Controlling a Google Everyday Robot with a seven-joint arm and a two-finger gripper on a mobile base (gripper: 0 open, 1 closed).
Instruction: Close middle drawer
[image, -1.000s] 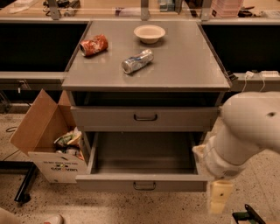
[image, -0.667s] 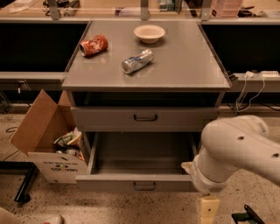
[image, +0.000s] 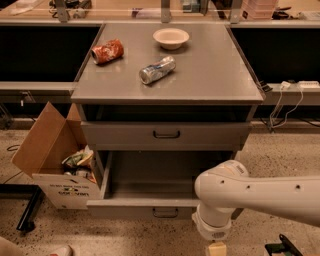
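The grey surface (image: 215, 75) on top of the cabinet carried three things. A pale bowl (image: 171, 38) stood upright near the back edge, about midway across. A crushed red can (image: 107, 51) lay on its side toward the back left corner. A silver can (image: 157, 69) lay on its side, aslant, nearer the centre and in front of the other two, touching neither. Below, the speckled floor (image: 280, 155) carried an open cardboard box (image: 50, 160) just left of the cabinet. The gripper (image: 216, 248) hung low over the floor before the cabinet's right side, cut off by the view's bottom edge.
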